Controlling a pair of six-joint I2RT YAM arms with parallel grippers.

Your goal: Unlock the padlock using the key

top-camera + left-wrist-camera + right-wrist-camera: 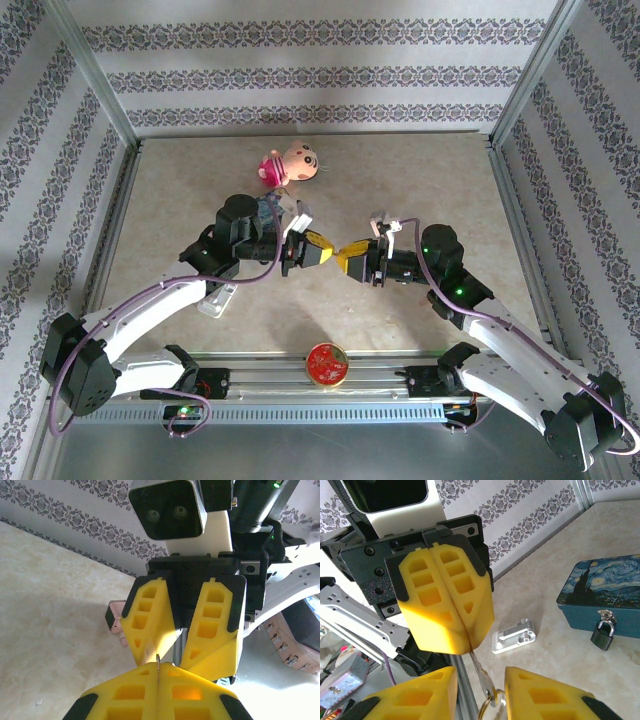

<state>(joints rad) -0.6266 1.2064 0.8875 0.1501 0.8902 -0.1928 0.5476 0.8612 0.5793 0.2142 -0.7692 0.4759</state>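
Observation:
The key is a thin grey blade with a ring on its head. My left gripper is shut on the blade's tip, and a sliver of metal pokes out of its closed fingertips. My right gripper faces it tip to tip in the top view. Its fingers stand open on either side of the key's head, which lies close to one pad. The padlock, small and black with a silvery shackle, hangs shut on the hasp of the blue painted tin.
A whitish-silver block lies on the table in front and to the left of the blue tin. A round red tin sits on the front rail. A pink-clothed doll lies farther back. Metal frame posts border both sides.

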